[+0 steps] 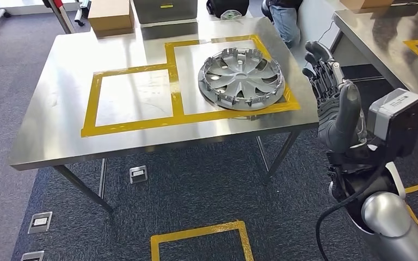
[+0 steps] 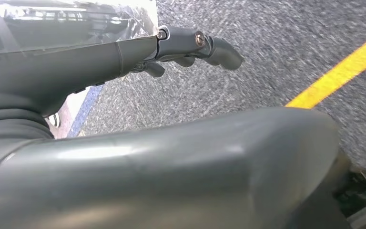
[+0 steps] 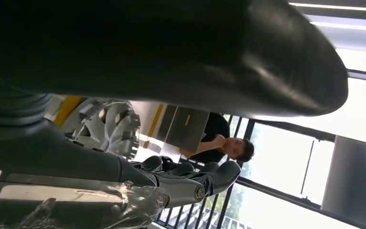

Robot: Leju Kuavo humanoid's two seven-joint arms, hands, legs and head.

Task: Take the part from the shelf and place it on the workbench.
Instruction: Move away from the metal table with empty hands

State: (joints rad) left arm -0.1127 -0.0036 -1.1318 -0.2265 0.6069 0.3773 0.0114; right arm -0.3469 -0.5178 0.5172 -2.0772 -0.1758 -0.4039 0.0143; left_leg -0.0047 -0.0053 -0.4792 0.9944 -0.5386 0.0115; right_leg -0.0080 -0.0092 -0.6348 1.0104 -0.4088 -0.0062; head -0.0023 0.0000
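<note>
A silver wheel cover (image 1: 241,78) lies flat on the steel workbench (image 1: 60,136), in the right yellow-taped square near the table's right edge. My right hand (image 1: 334,98) is raised just off that edge, to the right of the cover, fingers straight and apart, holding nothing. The right wrist view catches part of the wheel cover (image 3: 112,125) beyond my fingers (image 3: 190,179). My left hand (image 2: 181,47) hangs over grey carpet, fingers loosely extended, nothing in it.
Cardboard boxes (image 1: 110,15) and a grey case stand beyond the far edge of the bench. A person (image 1: 284,19) sits behind the table. A second steel table (image 1: 392,32) is at the right. Yellow floor tape (image 1: 198,236) marks the carpet below.
</note>
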